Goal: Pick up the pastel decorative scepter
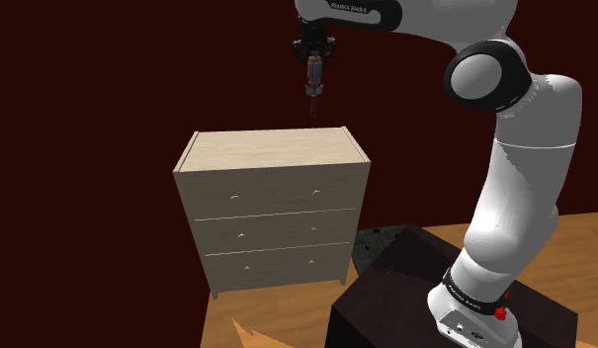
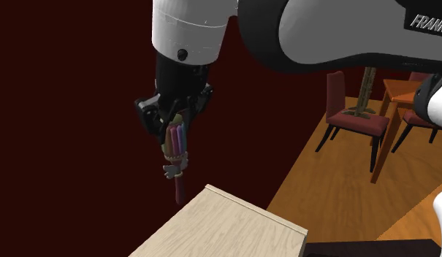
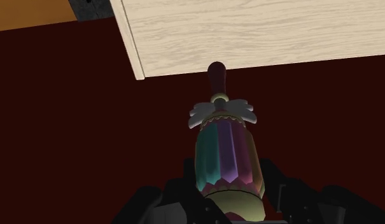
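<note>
Aloft, claw [image 2: 170, 117] clasps the pastel scepter [image 2: 177, 146] by its fluted head, dark handle hanging directly below it, apparently clear of the dresser [image 2: 234, 226] beneath, suggesting the lift is done.

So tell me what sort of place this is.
Probably a home's dining or living room: a pale wooden chest of drawers, red-cushioned chairs at a wooden table, and a wood floor.

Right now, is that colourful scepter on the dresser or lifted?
Lifted: the scepter hangs in the gripper, clear of the dresser top.
</note>
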